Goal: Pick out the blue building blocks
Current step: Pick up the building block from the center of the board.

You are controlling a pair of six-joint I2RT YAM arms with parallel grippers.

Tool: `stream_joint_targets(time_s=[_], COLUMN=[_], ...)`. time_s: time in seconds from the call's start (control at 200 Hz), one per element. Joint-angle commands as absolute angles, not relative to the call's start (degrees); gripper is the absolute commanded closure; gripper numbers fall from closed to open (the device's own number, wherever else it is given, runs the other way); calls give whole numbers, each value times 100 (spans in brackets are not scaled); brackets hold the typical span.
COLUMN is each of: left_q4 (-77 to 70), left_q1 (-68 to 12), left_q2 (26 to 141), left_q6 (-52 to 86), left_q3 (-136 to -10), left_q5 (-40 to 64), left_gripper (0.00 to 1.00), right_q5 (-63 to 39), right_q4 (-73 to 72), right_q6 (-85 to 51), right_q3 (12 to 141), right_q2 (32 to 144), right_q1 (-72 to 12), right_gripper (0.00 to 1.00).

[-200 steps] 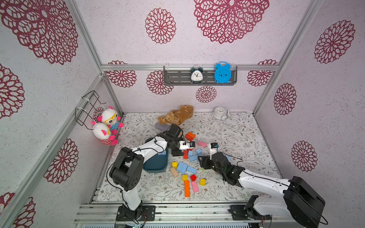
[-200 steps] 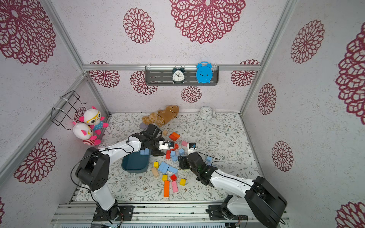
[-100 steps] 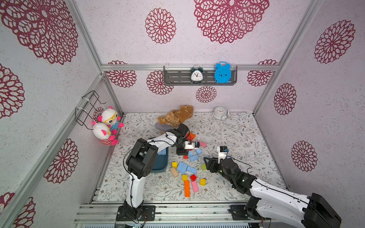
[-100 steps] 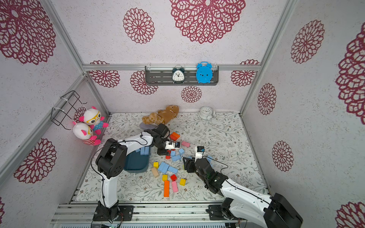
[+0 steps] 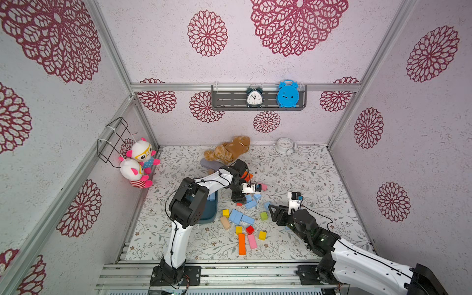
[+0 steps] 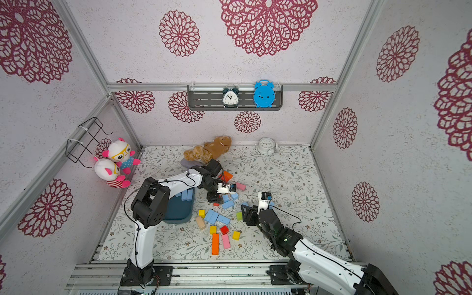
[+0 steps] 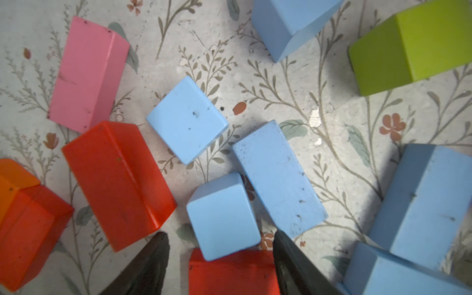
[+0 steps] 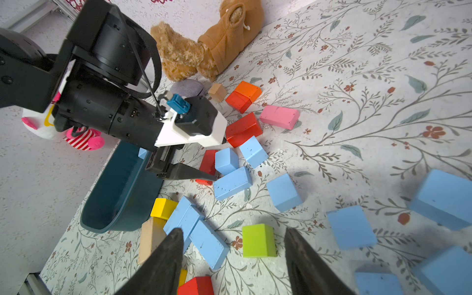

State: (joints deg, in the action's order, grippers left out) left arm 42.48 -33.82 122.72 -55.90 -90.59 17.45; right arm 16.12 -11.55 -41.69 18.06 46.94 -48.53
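Several blue blocks (image 5: 238,217) lie loose on the desk (image 5: 293,173) among other colours in both top views. At least two more show inside the tray (image 6: 178,213), so I judge that's the drop point. The left claw (image 5: 238,199) hangs low over the pile just beside the tray, and the right claw (image 5: 274,213) sits at the pile's other side, which splits the work. In the left wrist view the fingers stand apart astride one blue cube (image 7: 222,217), not pinching it yet, with a red brick (image 7: 117,184) close enough to snag. In the right wrist view that claw is open and empty. It points toward a green block (image 8: 258,240) with blues either side, so I'd re-aim it.
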Motion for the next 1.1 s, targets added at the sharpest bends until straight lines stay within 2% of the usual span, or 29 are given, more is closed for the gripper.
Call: stream_joint_targets(time_s=[0.0,0.315,0.74,0.911,1.096], left_q4=[4356,4177,4223,4409,4669], left_q1=[-3485,-3590,-3621,-3584,-3200], left_q2=[12296,12452,12282,11798,10738], left_q6=[-5704,-5722,-5678,-5566,-5402], left_q3=[-9103,-9189,-9158,-9008,-8515], left_q5=[2004,1953,1827,1908,2018], left_gripper=[30,32,69,73,74], right_q5=[1705,1623,1592,1405,1021], right_q4=[-1171,-1317,-1410,-1692,-2325], right_q6=[-4218,-4212,-4224,-4188,-3947], right_q3=[1878,1898,1859,1969,2441], right_q2=[4723,4872,4897,5270,6267], right_q1=[-4843,-4843,-4842,-4852,-4877], right_gripper=[34,35,35,35,35])
